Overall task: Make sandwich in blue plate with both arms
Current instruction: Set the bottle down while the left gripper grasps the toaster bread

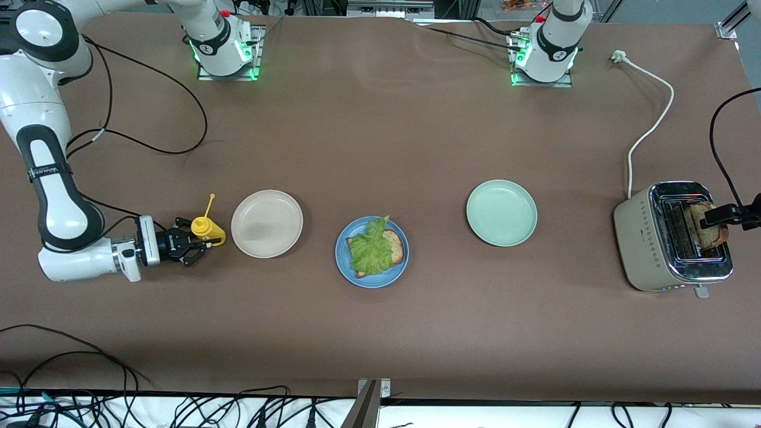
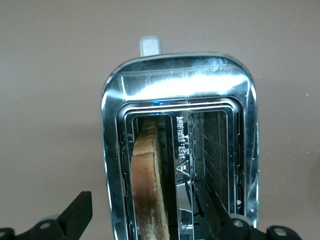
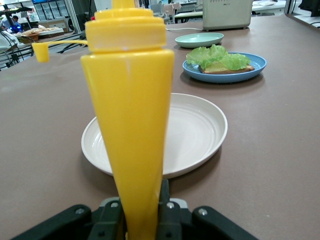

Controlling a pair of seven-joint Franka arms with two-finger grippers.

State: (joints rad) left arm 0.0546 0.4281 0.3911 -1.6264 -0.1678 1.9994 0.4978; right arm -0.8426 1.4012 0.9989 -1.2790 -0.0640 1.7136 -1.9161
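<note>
Now the left gripper (image 1: pixel 713 217), jaws spread, straddles the toast (image 1: pixel 706 229) upright in the toaster (image 1: pixel 654 244), three o'clock of the blue plate (image 1: pixel 345 261); right gripper (image 1: pixel 199 241) pinches the bottle (image 1: pixel 208 227).

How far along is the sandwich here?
Done: one bread slice with lettuce lies on the blue plate. In hand: the right gripper is shut on the yellow sauce bottle; the open left gripper straddles the second slice in the toaster. Left: sauce, top slice.
</note>
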